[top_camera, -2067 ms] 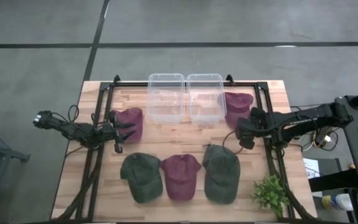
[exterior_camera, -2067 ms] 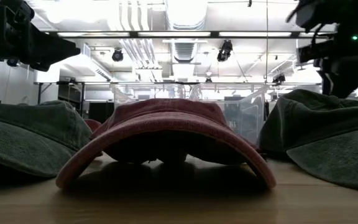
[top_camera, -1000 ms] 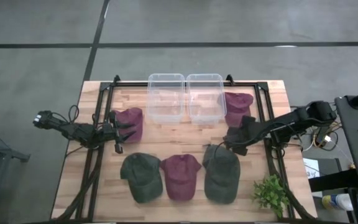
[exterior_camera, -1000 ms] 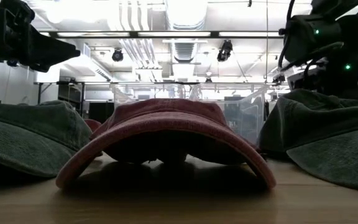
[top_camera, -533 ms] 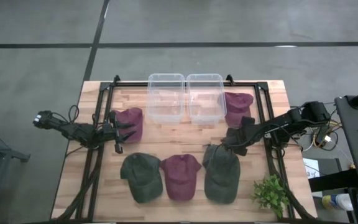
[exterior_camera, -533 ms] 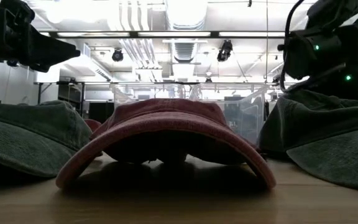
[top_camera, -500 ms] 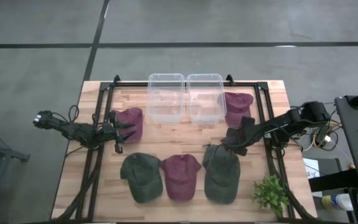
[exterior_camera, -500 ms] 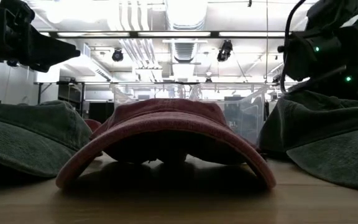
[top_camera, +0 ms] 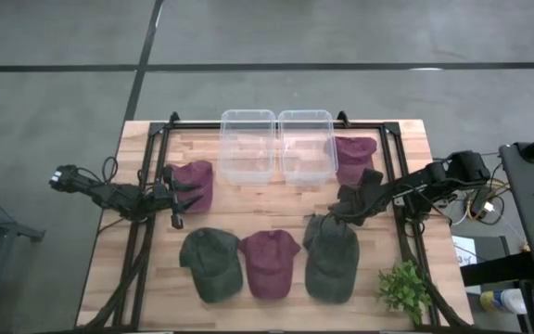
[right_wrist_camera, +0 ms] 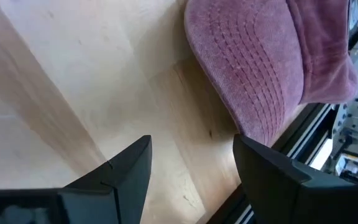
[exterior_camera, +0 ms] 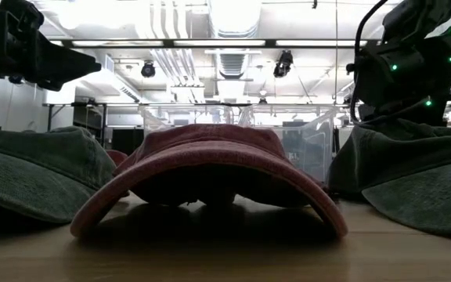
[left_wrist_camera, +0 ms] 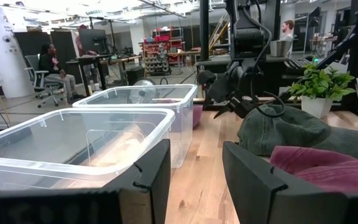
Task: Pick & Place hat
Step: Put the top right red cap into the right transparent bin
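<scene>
Right gripper (top_camera: 334, 215) open, empty, beside maroon hat (top_camera: 330, 262).
Judged light, soft, floppy: pinch the crown fabric, not the stiffer brim.

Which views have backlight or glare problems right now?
Low view: bright ceiling lights behind leave the red cap underside and the right gripper nearly silhouetted. Left wrist view: glare on the clear bins. High view: evenly lit.

Both end effectors (left_wrist_camera: 194, 180) (right_wrist_camera: 191, 168) hover with fingers apart.
</scene>
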